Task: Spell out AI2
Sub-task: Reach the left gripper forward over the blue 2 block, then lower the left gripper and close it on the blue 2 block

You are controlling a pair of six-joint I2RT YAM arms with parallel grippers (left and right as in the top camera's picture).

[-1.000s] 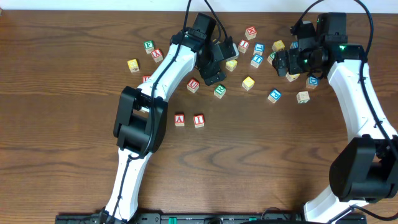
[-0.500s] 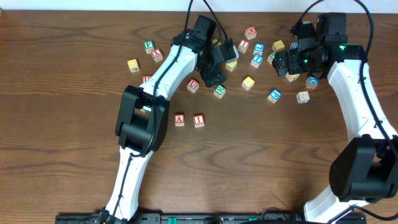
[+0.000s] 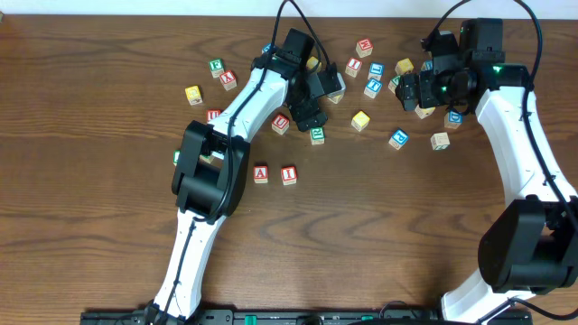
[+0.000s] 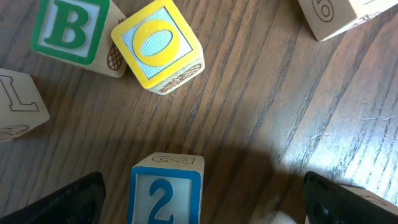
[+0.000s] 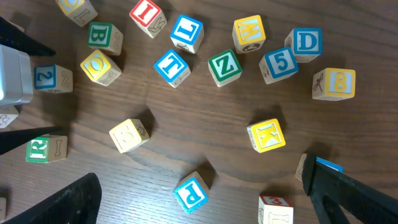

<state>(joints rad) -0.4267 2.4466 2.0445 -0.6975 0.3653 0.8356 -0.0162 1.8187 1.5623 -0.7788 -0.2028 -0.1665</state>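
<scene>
On the surface (image 3: 90,226), A block (image 3: 261,174) and I block (image 3: 289,174) sit together; 2 block (image 4: 165,196) waits between the spread left gripper (image 4: 205,200).

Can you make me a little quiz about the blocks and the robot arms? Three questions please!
1. True or false: the A block and the I block sit side by side, with A on the left in the overhead view.
2. Which block sits inside the open left tool? a) yellow O b) blue 2 c) green B
3. Fill in: the letters on A and I are coloured ____.
Key: 1 true; 2 b; 3 red.
</scene>
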